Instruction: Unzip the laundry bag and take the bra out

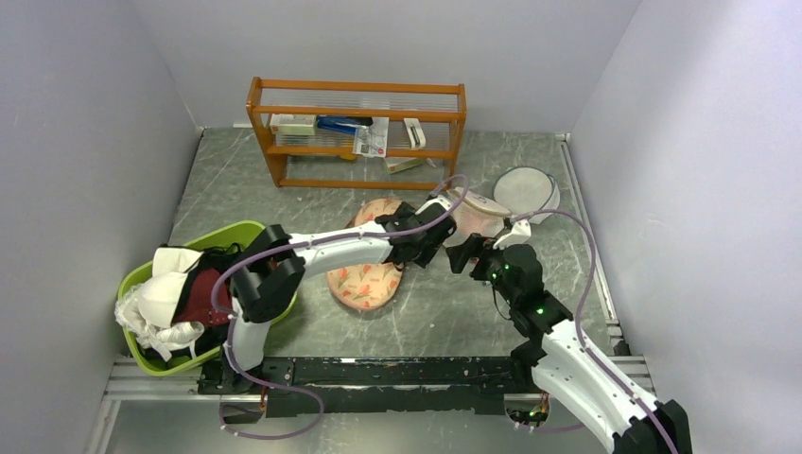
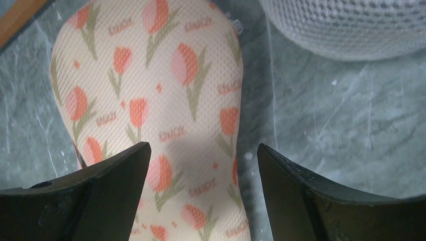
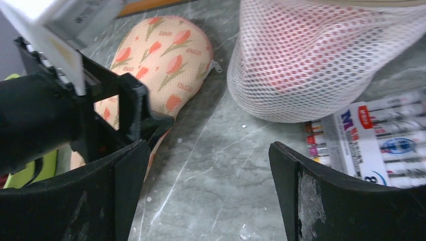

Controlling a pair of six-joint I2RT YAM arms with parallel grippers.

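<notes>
the peach-pink, flower-printed, two-lobed laundry bag (image 1: 364,279) lies flat on the grey marbled surface in the middle of the top view, part of it hidden under the left arm. it looks zipped shut, so i judge the bra is inside; none of it shows. the left gripper (image 2: 203,150) hangs right above one lobe with its jaws spread wide and nothing between them, placed, i'd say, to come down and pin or pinch the fabric. in the right wrist view a small zip pull (image 3: 216,65) sits at the bag's edge, upper centre. the right gripper (image 3: 208,145) is also released and empty over bare surface, between the laundry bag and a white mesh dome-shaped bag (image 3: 311,60), a likely spot from which to reach that pull.
</notes>
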